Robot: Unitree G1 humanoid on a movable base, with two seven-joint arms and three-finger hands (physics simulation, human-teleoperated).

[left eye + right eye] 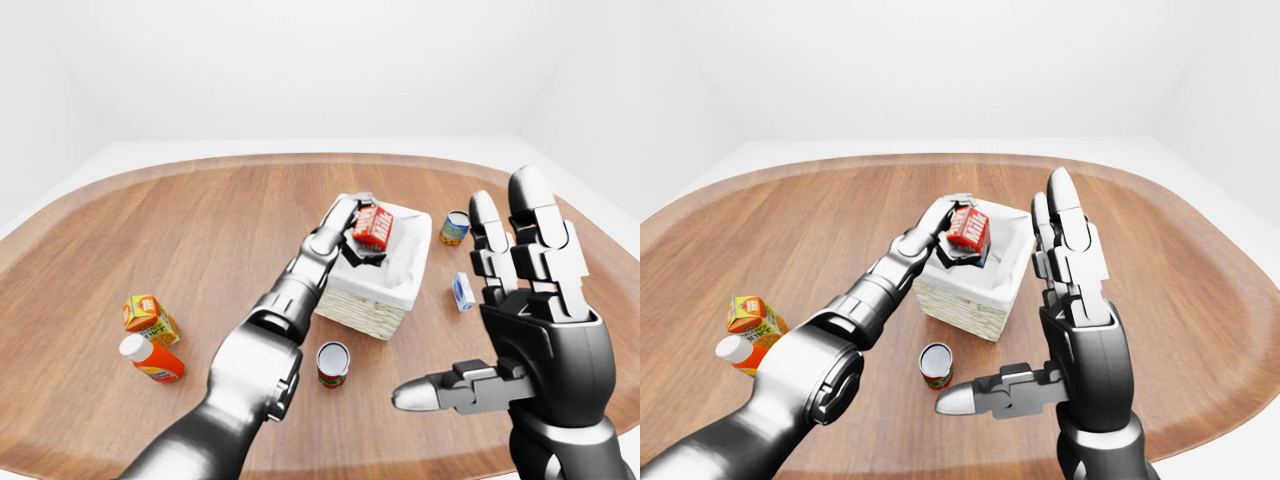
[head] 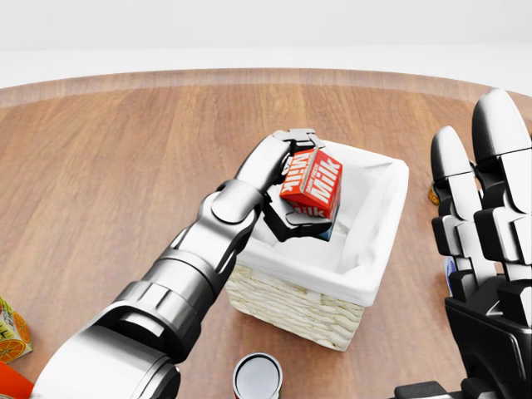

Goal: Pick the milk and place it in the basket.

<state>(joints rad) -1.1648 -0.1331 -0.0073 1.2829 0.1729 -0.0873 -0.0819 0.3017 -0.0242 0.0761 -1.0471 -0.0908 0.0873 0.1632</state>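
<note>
My left hand (image 2: pixel 293 187) is shut on the red milk carton (image 2: pixel 312 184) and holds it tilted over the open top of the wicker basket (image 2: pixel 291 303), which has a white liner (image 2: pixel 378 249). The carton is above the basket's left part, near its rim. The left arm reaches in from the lower left of the head view. My right hand (image 1: pixel 500 330) is raised at the right of the left-eye view, fingers spread open and empty, apart from the basket.
On the wooden table (image 1: pixel 180 230) are a tin can (image 1: pixel 333 363) below the basket, an orange juice carton (image 1: pixel 148 317) and an orange bottle (image 1: pixel 152 360) at the left, another can (image 1: pixel 455 228) and a small blue-white box (image 1: pixel 462 291) right of the basket.
</note>
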